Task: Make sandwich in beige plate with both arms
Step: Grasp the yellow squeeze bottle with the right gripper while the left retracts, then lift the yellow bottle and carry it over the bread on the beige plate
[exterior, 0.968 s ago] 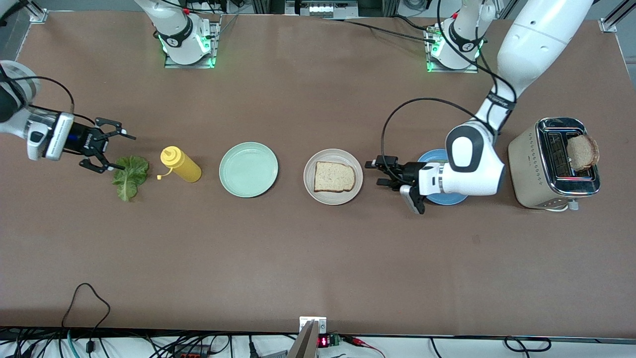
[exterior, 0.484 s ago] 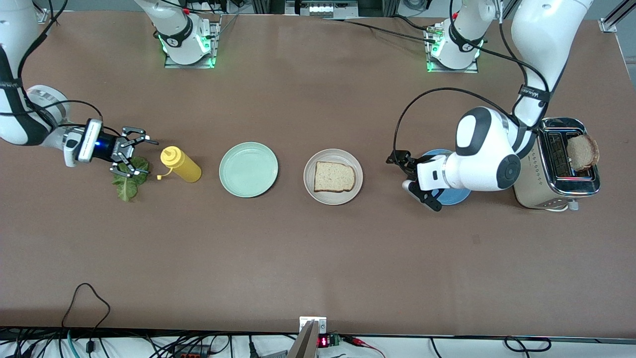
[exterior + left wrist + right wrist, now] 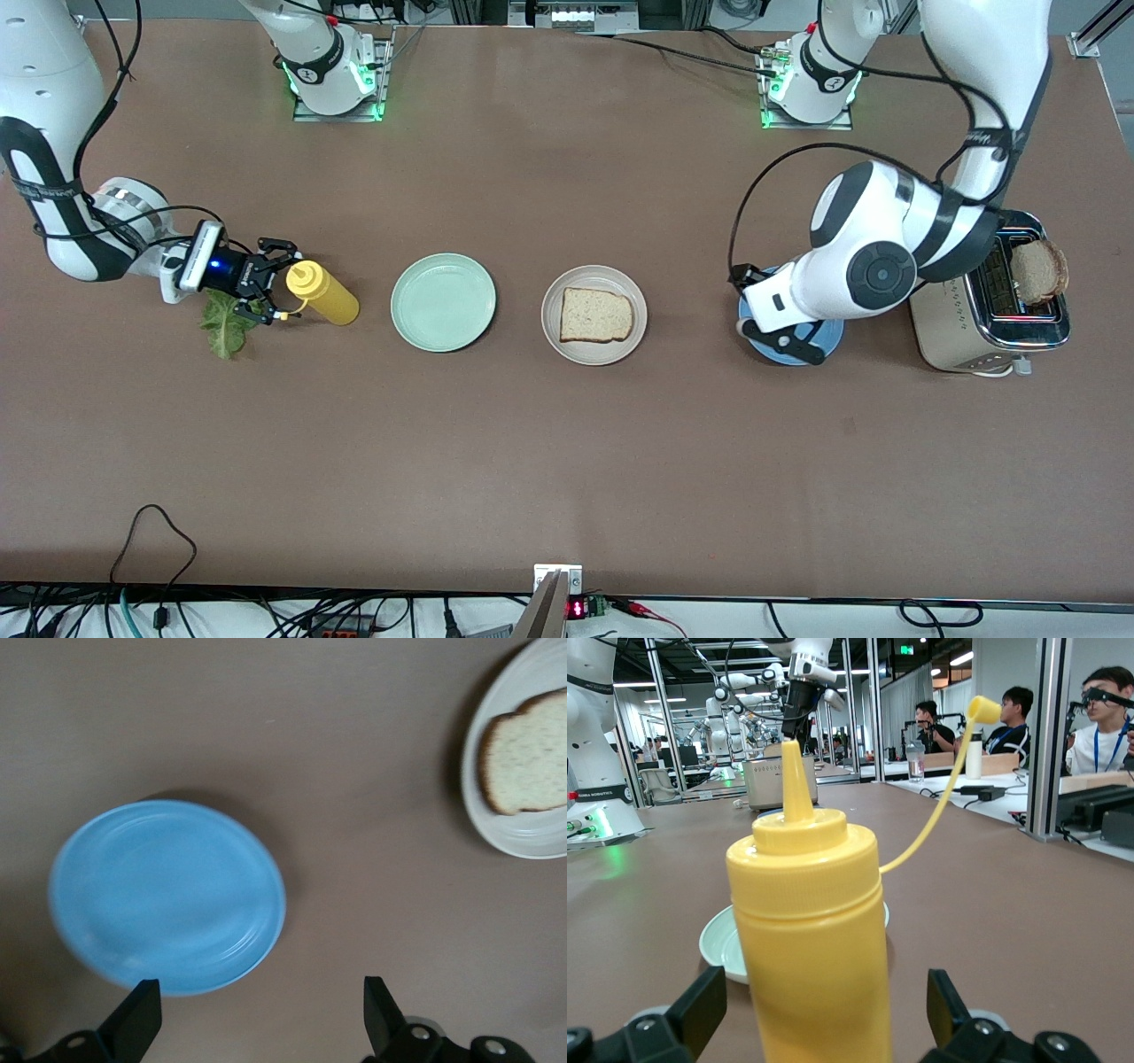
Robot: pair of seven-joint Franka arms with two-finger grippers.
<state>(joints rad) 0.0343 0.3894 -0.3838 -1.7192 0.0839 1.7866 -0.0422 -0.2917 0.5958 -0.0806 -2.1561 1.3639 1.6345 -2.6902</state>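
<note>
Sandwich so far: one bread slice (image 3: 596, 315) on the beige plate (image 3: 594, 353), mid-counter. Right gripper (image 3: 268, 281), jaws wide, faces the mustard bottle (image 3: 322, 293) at three o'clock; lettuce (image 3: 227, 324) lies underneath. Left gripper (image 3: 257, 1019), wide, hangs over the blue plate (image 3: 168, 895).

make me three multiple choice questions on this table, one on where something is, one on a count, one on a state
1. Where is the bread slice?
A. on the beige plate
B. on the green plate
C. on the blue plate

2. How many plates are on the table?
A. two
B. three
C. four

3. How do the right gripper's fingers stand at the yellow bottle?
A. shut on its cap
B. shut on the lettuce
C. open, either side of the bottle

Answers:
1. A, the slice lies flat in the beige plate.
2. B, green, beige and blue plates.
3. C, the right wrist view shows a gap between fingers and bottle.
</note>
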